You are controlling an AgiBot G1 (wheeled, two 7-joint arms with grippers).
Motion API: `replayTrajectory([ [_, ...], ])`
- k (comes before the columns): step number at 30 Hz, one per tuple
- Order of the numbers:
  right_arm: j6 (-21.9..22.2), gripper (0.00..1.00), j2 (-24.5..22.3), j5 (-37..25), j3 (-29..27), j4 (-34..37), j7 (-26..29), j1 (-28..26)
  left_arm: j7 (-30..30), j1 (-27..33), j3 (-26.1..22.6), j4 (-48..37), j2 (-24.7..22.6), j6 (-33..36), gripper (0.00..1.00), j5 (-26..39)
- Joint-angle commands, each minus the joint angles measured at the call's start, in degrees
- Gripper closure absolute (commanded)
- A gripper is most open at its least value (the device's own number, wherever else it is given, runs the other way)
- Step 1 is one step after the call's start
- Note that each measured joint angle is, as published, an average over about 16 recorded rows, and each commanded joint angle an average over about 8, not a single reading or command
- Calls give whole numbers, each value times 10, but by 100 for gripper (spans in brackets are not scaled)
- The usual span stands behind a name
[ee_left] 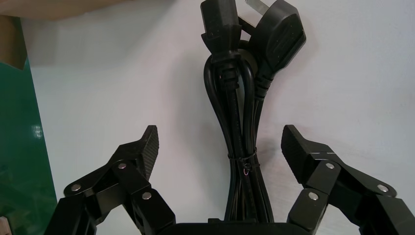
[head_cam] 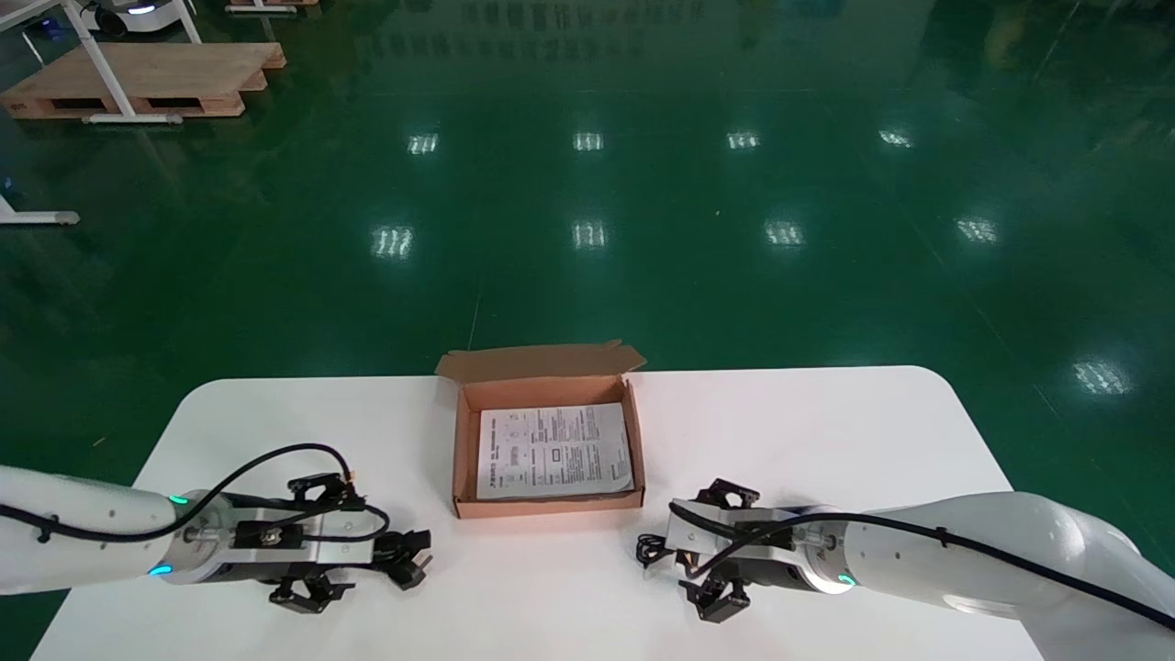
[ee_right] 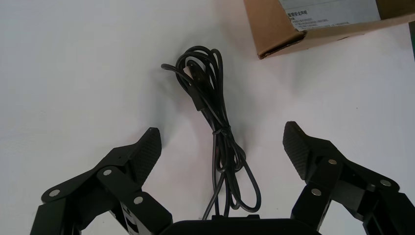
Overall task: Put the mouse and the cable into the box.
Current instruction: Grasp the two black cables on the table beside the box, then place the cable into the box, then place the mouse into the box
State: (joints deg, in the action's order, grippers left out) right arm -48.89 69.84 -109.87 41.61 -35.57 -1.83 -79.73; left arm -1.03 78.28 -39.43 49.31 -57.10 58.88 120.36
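Left jaws: the left gripper (ee_left: pixel 220 134) has its fingers spread wide, one on each side of the power cable (ee_left: pixel 240 132), touching neither side of it.
Right jaws: the right gripper (ee_right: pixel 222 131) is likewise spread, straddling a thin cord (ee_right: pixel 219 132) without contact.
Hidden: the near end of each bundle runs under its gripper's body and out of sight. In the head view the power cable is partly covered by the left gripper.
Power cable: lies flat on the white table (head_cam: pixel 826 431), left of the box (head_cam: pixel 548 503) and nearer the robot. Its long axis follows the fingers and its two plugs (ee_left: pixel 279 34) point towards the box. A thin tie (ee_left: pixel 243 159) binds the strands.
Thin cord: lies right of the box's near corner, looped end towards the box, apparently cinched at its middle.
Box: brown cardboard, lid open.
Writing: a printed sheet (head_cam: pixel 553 450) lies in the box, its lines too small to read.
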Motion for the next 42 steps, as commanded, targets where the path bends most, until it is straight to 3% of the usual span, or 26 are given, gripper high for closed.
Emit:
replayTrajectory([
  [1,-1,100,-1,0,0,-2,0,1,0,0,0,0,0,0,100,0],
  [42,-3,100,-4,2,0,-8,1,2,0,0,0,1,1,0,100,0],
])
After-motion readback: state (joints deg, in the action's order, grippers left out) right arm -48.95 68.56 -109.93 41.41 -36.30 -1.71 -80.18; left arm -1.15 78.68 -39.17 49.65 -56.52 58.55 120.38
